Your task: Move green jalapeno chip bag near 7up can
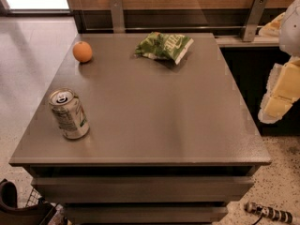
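Observation:
The green jalapeno chip bag (164, 46) lies crumpled at the far middle of the grey table (154, 121). The 7up can (69, 114) stands upright near the table's front left corner, its pull-tab top showing. The bag and the can are far apart. My gripper (276, 102), white and pale yellow, hangs off the table's right side, level with its middle, well away from both the bag and the can. It holds nothing that I can see.
An orange fruit (82, 51) sits at the far left of the table. Two metal brackets (117, 14) rise along the wall behind the table. A dark counter (248, 64) stands to the right, behind my gripper. A cable plug (267, 212) lies on the floor at the front right.

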Controlling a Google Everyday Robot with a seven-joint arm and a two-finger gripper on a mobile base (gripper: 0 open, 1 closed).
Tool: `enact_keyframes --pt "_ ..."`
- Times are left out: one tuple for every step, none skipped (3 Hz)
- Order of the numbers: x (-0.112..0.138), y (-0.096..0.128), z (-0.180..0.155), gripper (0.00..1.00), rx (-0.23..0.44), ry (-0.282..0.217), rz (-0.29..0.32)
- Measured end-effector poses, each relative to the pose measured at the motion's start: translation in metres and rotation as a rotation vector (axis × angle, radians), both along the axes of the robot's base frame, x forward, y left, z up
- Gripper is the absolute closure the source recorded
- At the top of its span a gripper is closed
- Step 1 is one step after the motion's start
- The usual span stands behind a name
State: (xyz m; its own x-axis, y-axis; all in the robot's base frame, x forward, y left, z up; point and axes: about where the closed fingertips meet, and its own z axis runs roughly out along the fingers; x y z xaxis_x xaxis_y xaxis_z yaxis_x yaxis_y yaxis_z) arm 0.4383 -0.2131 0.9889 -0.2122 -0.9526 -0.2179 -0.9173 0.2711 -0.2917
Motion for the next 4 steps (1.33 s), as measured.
enact_keyframes --pt "0.0 0.0 0.0 0.0 0.0 0.0 0.0" --pt "0.015 -0.002 0.006 0.0 0.023 -0.017 -0.015" --pt "0.053 -0.004 0.016 0.0 0.096 -0.06 -0.072" --pt "0.11 -0.002 0.021 0.0 0.296 -0.136 -0.168"
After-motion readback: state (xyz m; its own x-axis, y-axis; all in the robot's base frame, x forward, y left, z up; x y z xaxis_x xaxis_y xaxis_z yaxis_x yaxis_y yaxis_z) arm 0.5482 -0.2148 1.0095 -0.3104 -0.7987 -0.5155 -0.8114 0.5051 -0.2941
